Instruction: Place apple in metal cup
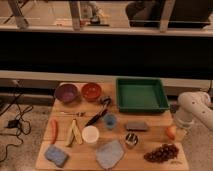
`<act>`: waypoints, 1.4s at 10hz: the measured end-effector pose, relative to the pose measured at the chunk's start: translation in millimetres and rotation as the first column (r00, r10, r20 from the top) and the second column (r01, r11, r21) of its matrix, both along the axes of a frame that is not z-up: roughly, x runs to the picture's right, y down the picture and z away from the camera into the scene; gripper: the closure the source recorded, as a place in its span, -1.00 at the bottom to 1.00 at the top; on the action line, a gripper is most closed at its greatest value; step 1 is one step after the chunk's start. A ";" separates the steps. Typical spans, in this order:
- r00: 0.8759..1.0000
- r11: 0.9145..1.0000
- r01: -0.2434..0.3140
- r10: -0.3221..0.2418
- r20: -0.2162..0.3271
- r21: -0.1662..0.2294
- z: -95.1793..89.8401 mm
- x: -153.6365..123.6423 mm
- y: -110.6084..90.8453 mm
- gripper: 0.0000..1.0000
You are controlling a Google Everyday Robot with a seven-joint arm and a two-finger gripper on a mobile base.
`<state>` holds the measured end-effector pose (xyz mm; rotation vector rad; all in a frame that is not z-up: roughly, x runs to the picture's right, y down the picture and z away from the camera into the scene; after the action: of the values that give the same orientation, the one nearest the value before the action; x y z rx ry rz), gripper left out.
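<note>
The apple, small and orange-yellow, sits near the right edge of the wooden table. My gripper hangs from the white arm and is right beside the apple on its right, at about table height. The metal cup stands upright on the table, to the left of the apple and a little nearer the front edge.
Dark red grapes lie in front of the apple. A grey sponge lies just behind the metal cup; a small blue cup and white cup stand left of the metal cup. A green tray, red bowl and purple bowl line the back. A carrot lies far left.
</note>
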<state>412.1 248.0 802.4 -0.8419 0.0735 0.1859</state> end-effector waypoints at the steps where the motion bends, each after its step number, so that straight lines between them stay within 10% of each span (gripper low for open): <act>1: 1.000 1.000 -0.015 0.015 0.015 -0.001 -6.6 -2.5 -3.7 1.00; 9: 0.960 0.992 -0.128 0.122 0.254 0.005 -98.2 -59.8 -16.6 1.00; 14: 0.927 0.998 -0.056 0.058 0.371 -0.018 -119.2 -127.4 4.2 1.00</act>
<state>284.7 252.2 683.2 -0.8749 -0.3073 0.0778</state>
